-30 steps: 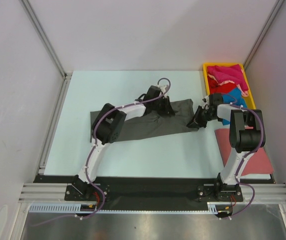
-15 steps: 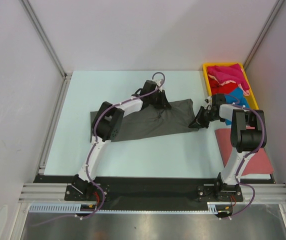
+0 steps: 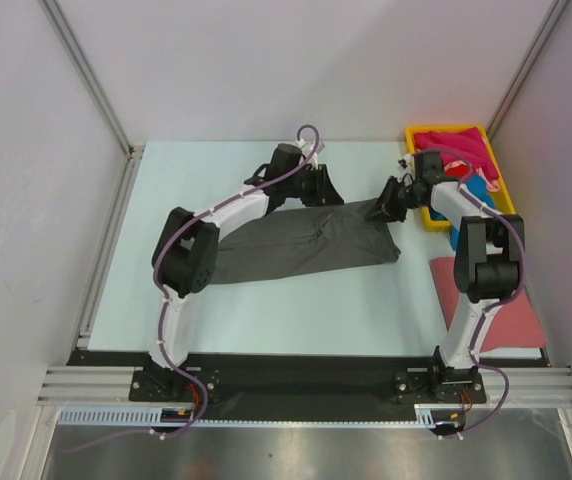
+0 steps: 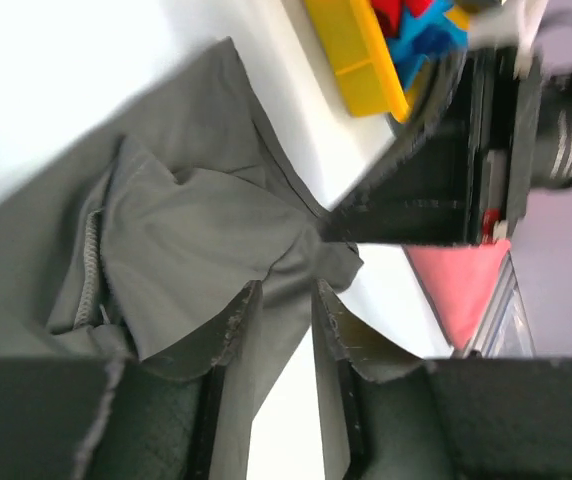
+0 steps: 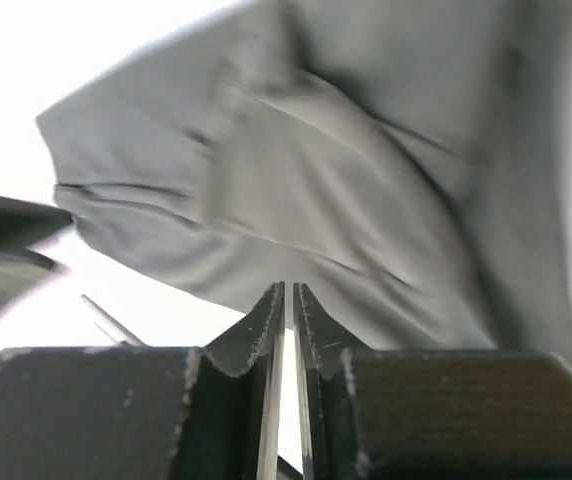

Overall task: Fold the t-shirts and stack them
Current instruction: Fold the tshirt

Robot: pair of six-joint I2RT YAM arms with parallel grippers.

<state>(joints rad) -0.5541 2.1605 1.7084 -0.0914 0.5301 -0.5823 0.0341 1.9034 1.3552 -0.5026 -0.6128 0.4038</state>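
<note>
Creased dark grey t-shirt [image 3: 306,245], spread lengthwise

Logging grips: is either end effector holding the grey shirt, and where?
Seemingly nothing is held. The left end effector stands open above the dark grey t-shirt; the right end effector is nearly shut with no cloth between.

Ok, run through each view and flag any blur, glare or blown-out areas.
Top external view: sharp and evenly lit, with the dark grey t-shirt crisp and only soft shadows. Left wrist view: the table is blown out to white and the yellow tray is soft. Right wrist view: the t-shirt is smeared by blur and the table washed out, while its own fingers are sharp.
</note>
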